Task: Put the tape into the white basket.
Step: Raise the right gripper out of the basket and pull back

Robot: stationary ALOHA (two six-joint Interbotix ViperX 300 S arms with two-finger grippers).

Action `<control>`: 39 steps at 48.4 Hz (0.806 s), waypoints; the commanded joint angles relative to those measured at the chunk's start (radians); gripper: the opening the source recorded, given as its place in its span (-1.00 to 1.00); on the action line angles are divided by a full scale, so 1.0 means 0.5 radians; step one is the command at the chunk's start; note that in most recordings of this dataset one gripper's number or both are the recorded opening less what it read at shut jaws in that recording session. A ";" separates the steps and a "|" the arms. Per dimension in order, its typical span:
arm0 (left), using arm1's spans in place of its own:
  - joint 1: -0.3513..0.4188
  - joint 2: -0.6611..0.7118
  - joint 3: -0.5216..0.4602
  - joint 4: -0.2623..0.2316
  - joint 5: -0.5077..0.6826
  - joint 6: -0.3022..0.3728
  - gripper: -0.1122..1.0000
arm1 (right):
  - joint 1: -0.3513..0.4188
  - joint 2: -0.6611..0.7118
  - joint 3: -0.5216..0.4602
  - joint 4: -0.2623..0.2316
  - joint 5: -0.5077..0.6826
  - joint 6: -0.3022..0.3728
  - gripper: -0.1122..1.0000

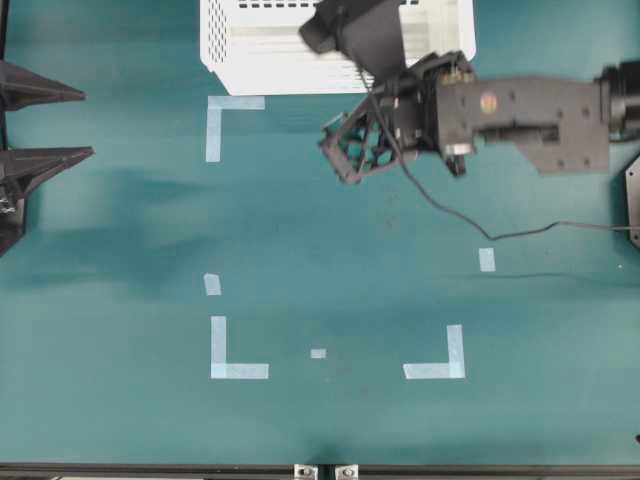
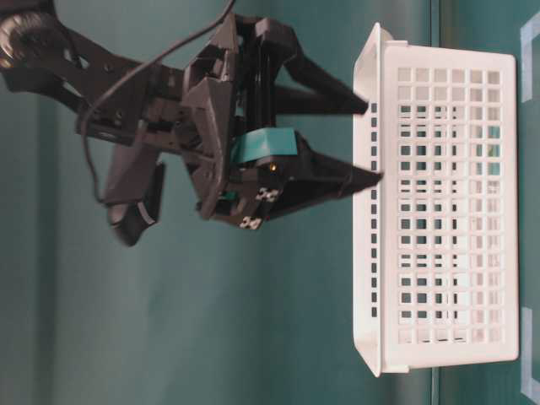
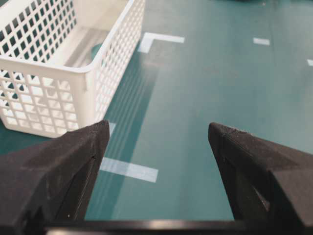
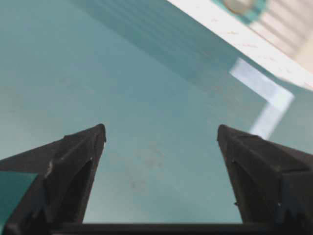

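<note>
The white basket (image 1: 250,50) stands at the table's far edge, and the table-level view shows its perforated wall (image 2: 439,202). In the right wrist view the tape (image 4: 255,11), a turquoise ring, shows just past the basket's white rim (image 4: 234,36) and seems to lie inside. From overhead the arm's camera hides it. My right gripper (image 1: 345,150) (image 2: 371,142) (image 4: 161,129) hovers just in front of the basket, open and empty. My left gripper (image 1: 85,125) (image 3: 159,126) sits at the table's left edge, open and empty, with the basket's corner (image 3: 88,98) ahead of it to the left.
Flat pale-blue corner marks (image 1: 215,115) (image 1: 225,360) (image 1: 445,360) and short strips (image 1: 487,260) (image 1: 212,284) (image 1: 318,353) are stuck to the green table. A black cable (image 1: 470,225) trails from the right arm. The table's front edge (image 1: 320,466) runs along the bottom.
</note>
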 commanded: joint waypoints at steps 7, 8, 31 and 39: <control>0.015 -0.018 -0.021 0.000 -0.015 0.003 0.75 | 0.110 -0.074 0.043 -0.156 -0.172 0.003 0.90; 0.015 -0.021 -0.018 0.000 -0.015 0.003 0.75 | 0.114 -0.080 0.058 -0.163 -0.193 0.003 0.90; 0.092 -0.028 -0.018 0.000 -0.018 0.006 0.75 | 0.095 -0.359 0.549 -0.506 -1.215 0.034 0.89; 0.114 -0.028 -0.021 0.003 -0.018 0.012 0.75 | 0.098 -0.402 0.638 -0.693 -1.411 0.031 0.89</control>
